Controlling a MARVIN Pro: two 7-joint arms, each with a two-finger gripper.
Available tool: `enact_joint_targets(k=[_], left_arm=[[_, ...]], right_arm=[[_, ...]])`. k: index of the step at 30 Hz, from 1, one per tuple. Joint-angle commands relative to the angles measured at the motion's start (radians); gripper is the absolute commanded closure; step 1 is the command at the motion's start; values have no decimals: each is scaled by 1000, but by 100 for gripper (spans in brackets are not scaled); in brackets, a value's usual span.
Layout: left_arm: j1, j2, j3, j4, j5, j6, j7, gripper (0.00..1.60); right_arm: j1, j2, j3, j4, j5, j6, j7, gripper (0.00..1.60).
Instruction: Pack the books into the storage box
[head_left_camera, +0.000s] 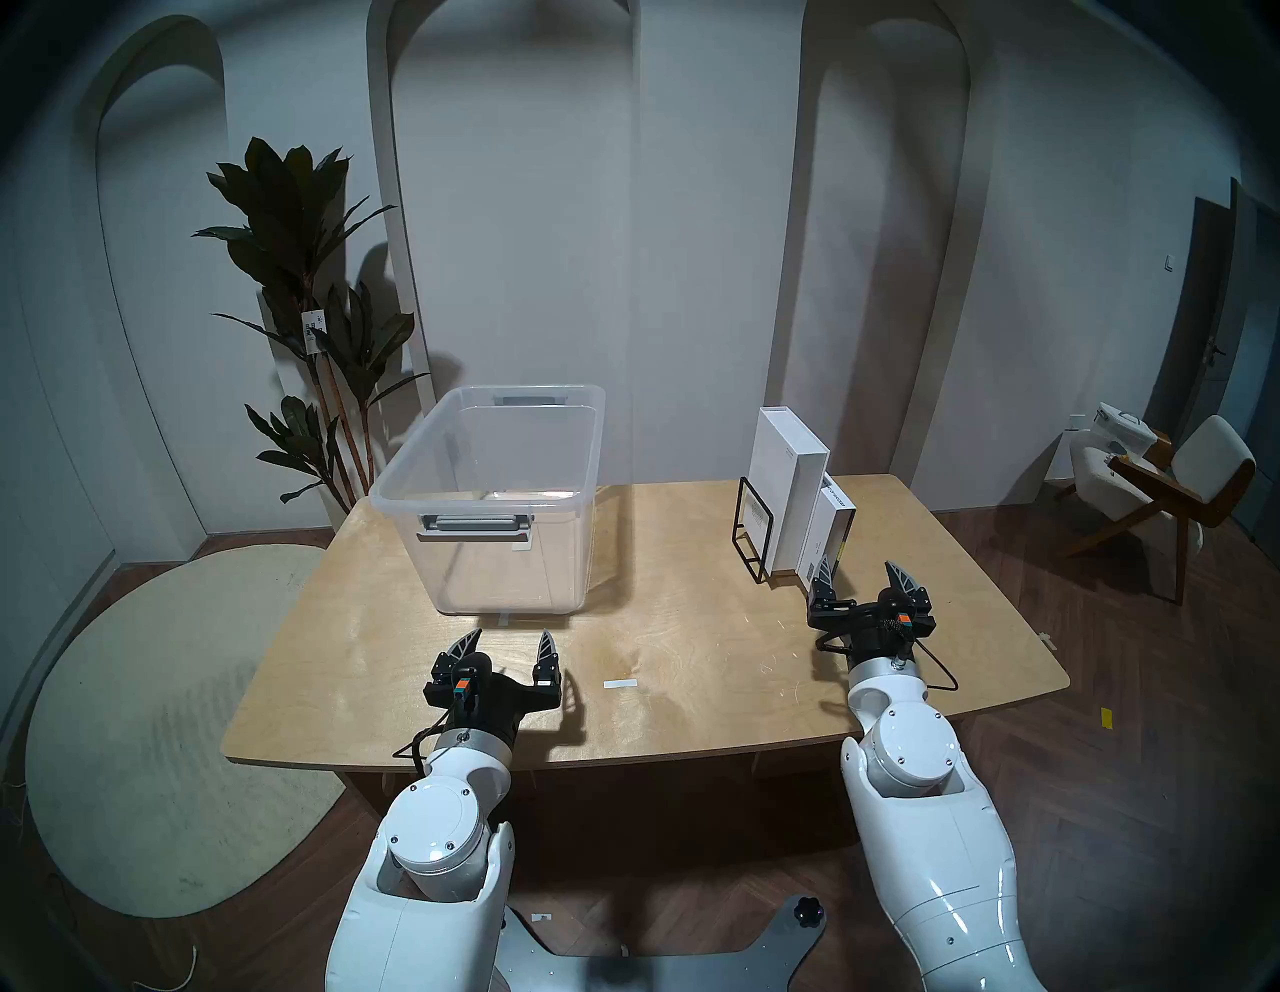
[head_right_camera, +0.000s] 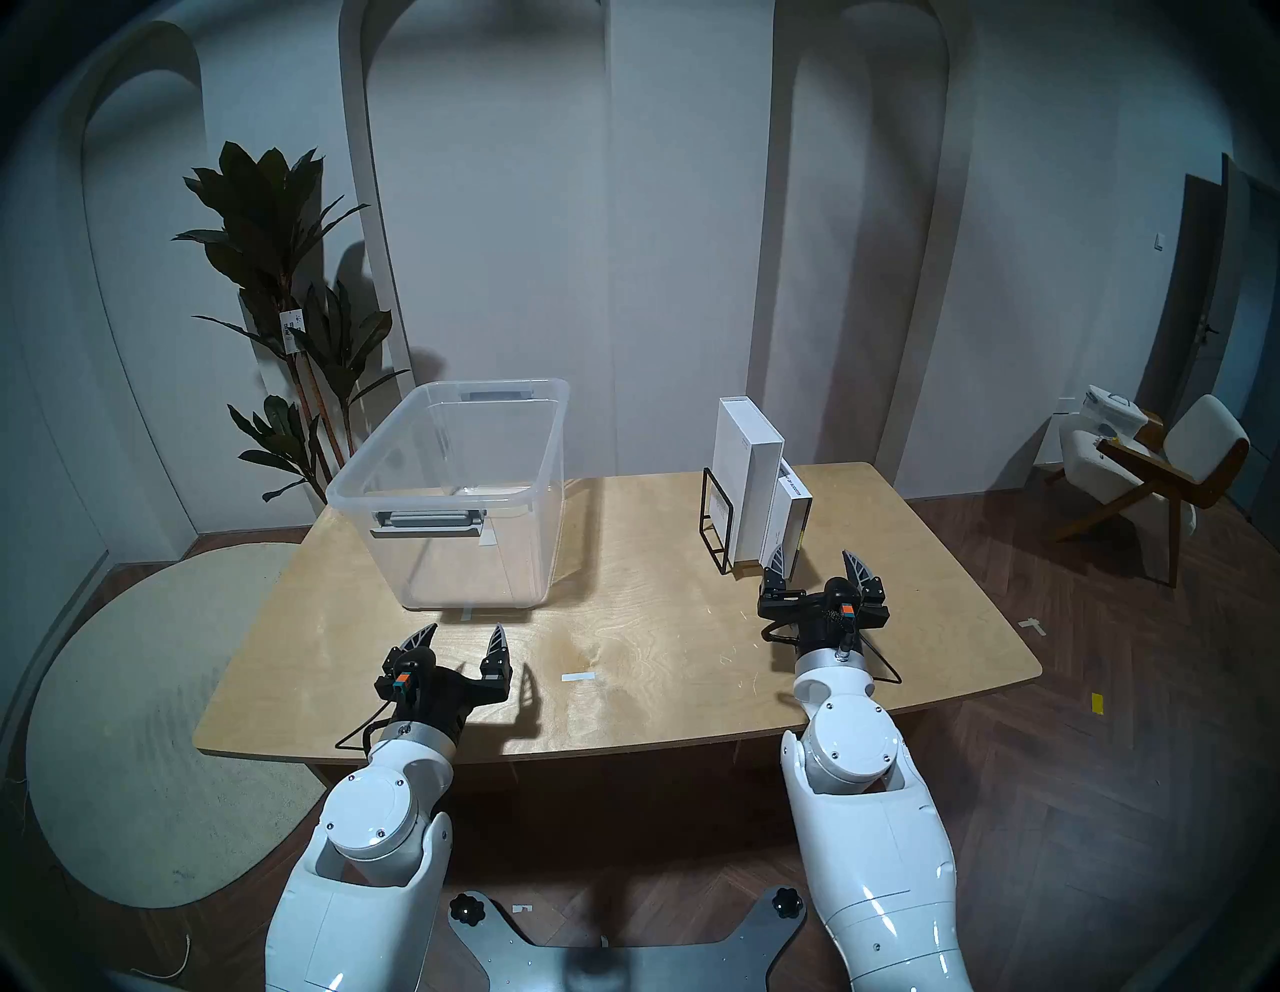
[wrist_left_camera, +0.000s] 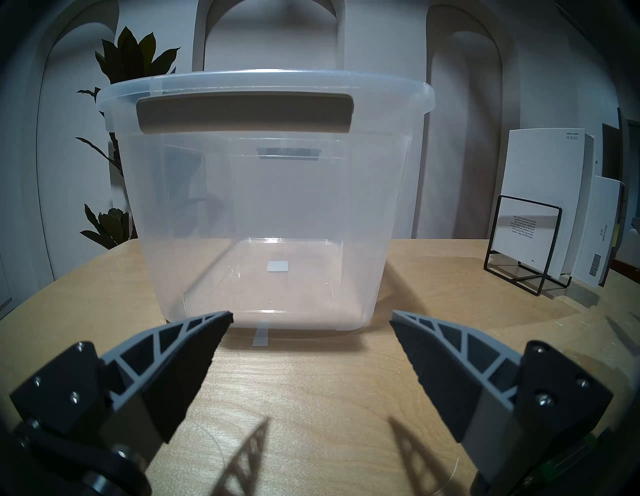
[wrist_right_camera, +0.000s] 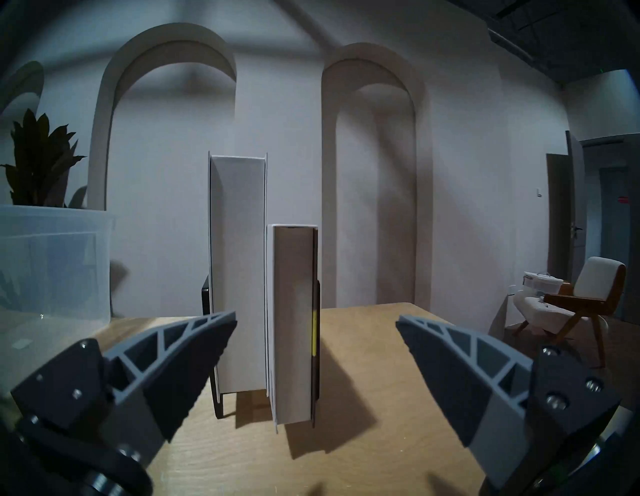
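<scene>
A staged living room: white walls with arched niches behind the wooden table (head_left_camera: 692, 644), a potted plant (head_left_camera: 305, 277) left of the table, an armchair (head_left_camera: 1170, 485) to its right, herringbone wood floor (head_left_camera: 1143, 796), and a round rug (head_left_camera: 152, 727).

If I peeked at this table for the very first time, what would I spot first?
Probably the big clear plastic box on the left side of the wooden table, with nothing inside it. Next, the two white books, a tall book and a short book, standing upright in a black wire rack on the right. The right gripper is open just in front of them, holding nothing.
</scene>
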Motion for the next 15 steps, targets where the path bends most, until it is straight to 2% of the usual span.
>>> enact_joint_targets(k=[1,8,15], left_arm=[[-4,0,-1,-20,-1,-4,-1,0],[-4,0,-1,-20,-1,-4,-1,0],[-4,0,-1,-21,-1,-4,-1,0]], right_arm=[[73,72,12,17,21,-20,85,0],[103,89,17,49,37,-39,138,0],[143,100,12,119,51,-72,185,0]])
